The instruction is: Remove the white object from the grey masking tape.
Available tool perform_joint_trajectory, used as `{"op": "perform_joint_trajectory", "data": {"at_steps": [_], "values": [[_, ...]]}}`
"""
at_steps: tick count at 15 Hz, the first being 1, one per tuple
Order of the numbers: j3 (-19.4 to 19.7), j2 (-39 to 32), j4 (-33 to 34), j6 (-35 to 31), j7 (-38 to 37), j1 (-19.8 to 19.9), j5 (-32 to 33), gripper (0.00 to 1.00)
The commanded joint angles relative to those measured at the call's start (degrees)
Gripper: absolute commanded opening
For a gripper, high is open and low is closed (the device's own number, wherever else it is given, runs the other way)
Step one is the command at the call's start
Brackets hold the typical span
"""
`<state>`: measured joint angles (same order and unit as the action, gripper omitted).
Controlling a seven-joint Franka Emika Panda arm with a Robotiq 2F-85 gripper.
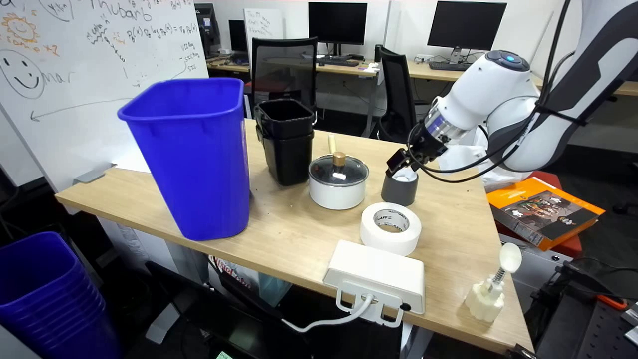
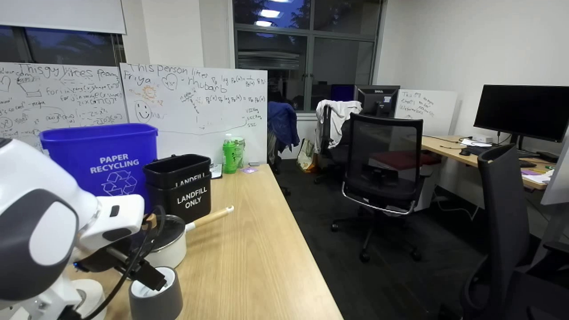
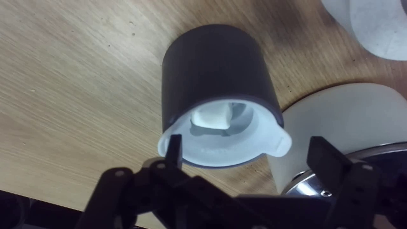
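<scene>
The pincer (image 3: 247, 143) has its two fingers (image 3: 329, 162) spread wide apart at the mouth of the grey roll (image 3: 216, 66), with hold of nothing. The white cup (image 3: 219, 149) is still inside the grey roll, its rim showing at the top and a small tab jutting past the edge; a white lump (image 3: 211, 117) lies in the cup. In the wrist view one finger overlaps the rim opposite the tab, though whether it touches cannot be told; the other shows beyond the tab, in front of the pot (image 3: 346, 117). In both exterior views the arm (image 1: 468, 94) reaches down to the grey roll, which stands upright on the table (image 1: 279, 219). In an exterior view the white roll (image 1: 391, 244) lies flat near the grey one, and just beside it, at the table's edge, sits a white box (image 1: 379, 264) with a cable (image 1: 336, 321). The pot, its lid (image 1: 331, 174) on, stands between the grey roll and two black bins (image 1: 286, 154), one nested in the other. Beside these is a blue bin (image 1: 199, 174), upright, with a whiteboard (image 1: 149, 55) behind it. A thin-necked bottle (image 1: 483, 301) stands near a corner of the table.
</scene>
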<state>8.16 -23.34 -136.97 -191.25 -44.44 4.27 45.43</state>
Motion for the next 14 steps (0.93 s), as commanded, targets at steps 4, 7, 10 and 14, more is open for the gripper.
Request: {"op": "perform_joint_trajectory", "data": {"at_steps": [4,7,10,14], "values": [[4.42,-4.46,4.27,-1.38,2.83,-3.01,0.11,1.00],[4.09,-5.67,5.96,-1.39,2.06,-3.48,-0.52,0.93],[3.88,-6.47,7.19,-1.47,2.35,-3.97,-0.08,0.87],[4.28,-6.80,8.59,-1.63,2.50,-4.42,0.05,0.81]]}}
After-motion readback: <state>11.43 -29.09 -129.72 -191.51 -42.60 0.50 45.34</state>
